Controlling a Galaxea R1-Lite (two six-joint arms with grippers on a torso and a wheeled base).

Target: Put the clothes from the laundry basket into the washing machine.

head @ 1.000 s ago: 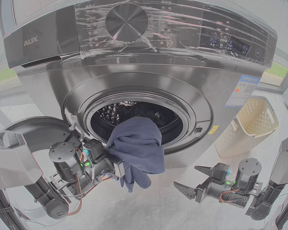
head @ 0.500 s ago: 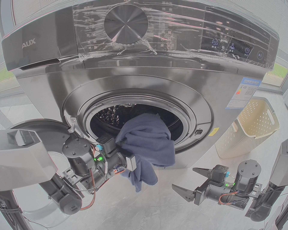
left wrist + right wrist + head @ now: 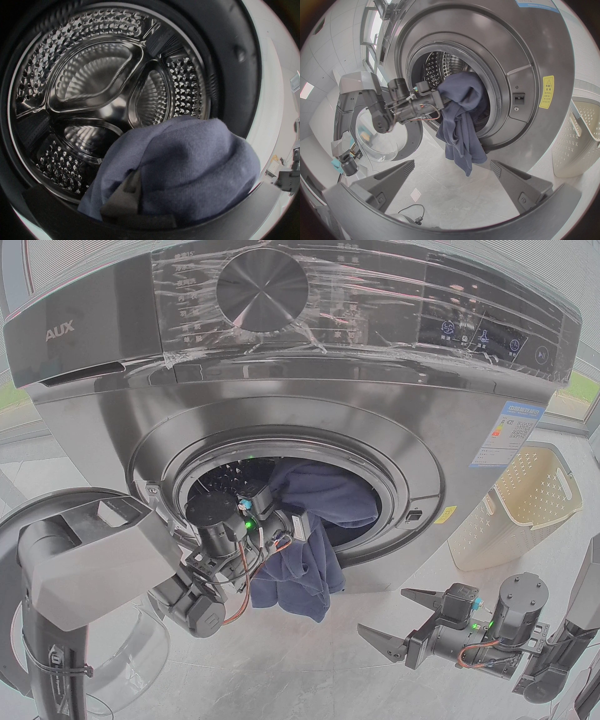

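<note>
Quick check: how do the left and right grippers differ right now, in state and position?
The left gripper is shut on the blue garment; the right gripper is open and holds nothing. The left gripper is up at the washing machine's door opening, where the garment hangs partly out over the rim; the right gripper sits low over the floor in front of the machine. Both face the machine.
</note>
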